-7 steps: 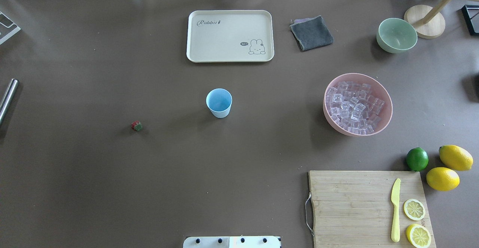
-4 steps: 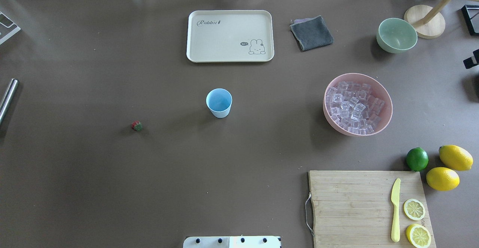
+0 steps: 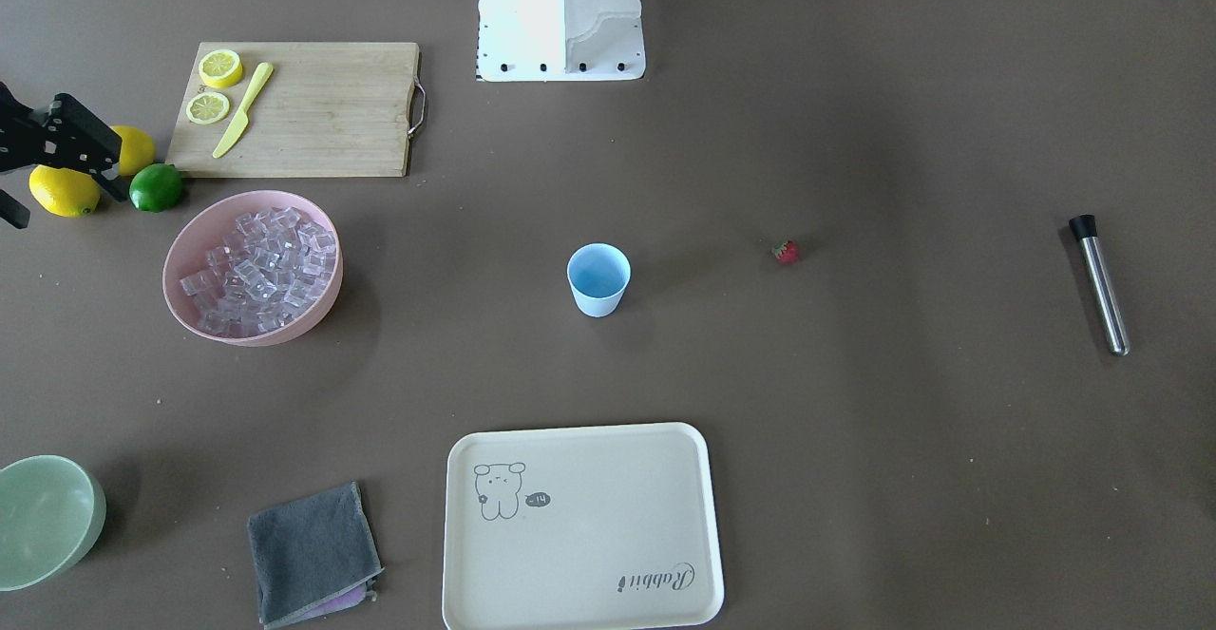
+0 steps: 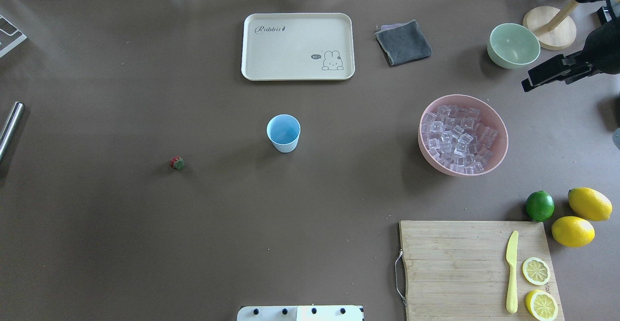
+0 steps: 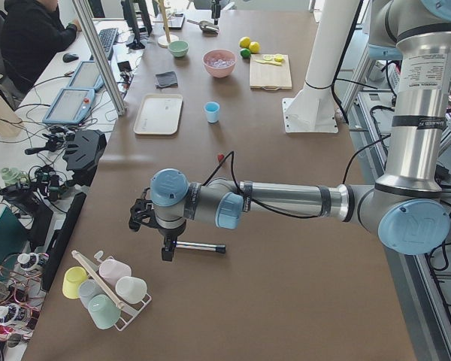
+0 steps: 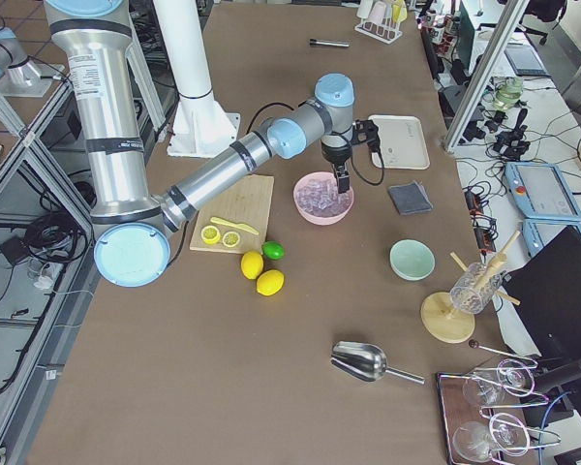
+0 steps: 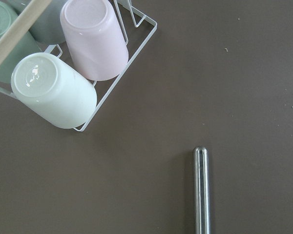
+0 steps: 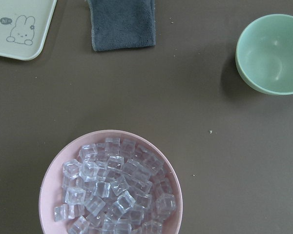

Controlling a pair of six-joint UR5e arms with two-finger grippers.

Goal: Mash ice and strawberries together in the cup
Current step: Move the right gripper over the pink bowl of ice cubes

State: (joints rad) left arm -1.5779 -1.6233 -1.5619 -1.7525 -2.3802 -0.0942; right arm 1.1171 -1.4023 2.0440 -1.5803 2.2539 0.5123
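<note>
The light-blue cup (image 4: 283, 133) (image 3: 598, 278) stands upright mid-table, and nothing shows inside it. One small red strawberry (image 4: 177, 163) (image 3: 786, 251) lies on the table toward my left side. Ice (image 4: 457, 139) (image 8: 112, 195) fills the pink bowl (image 4: 422, 151). My right gripper (image 3: 66, 210) (image 4: 533, 81) hovers high at the right edge, beyond the pink bowl; its fingers stand apart and hold nothing. The left gripper (image 5: 167, 254) hangs over a steel muddler (image 7: 201, 190) (image 3: 1102, 283) far to the left. It shows only in the side view, so I cannot tell whether it is open or closed, but it holds nothing.
A cream tray (image 4: 298, 46) and grey cloth (image 4: 403, 42) lie at the back. A pale green bowl (image 4: 513, 45) sits near a wooden stand (image 4: 550, 28). The cutting board (image 4: 455, 267) carries a knife and lemon slices, with the lime (image 4: 539, 206) and lemons beside it. A cup rack (image 7: 73, 63) stands far left.
My right gripper has come into the overhead view from the right edge and moved inward near the pale green bowl. Cup, strawberry and ice bowl have not moved.
</note>
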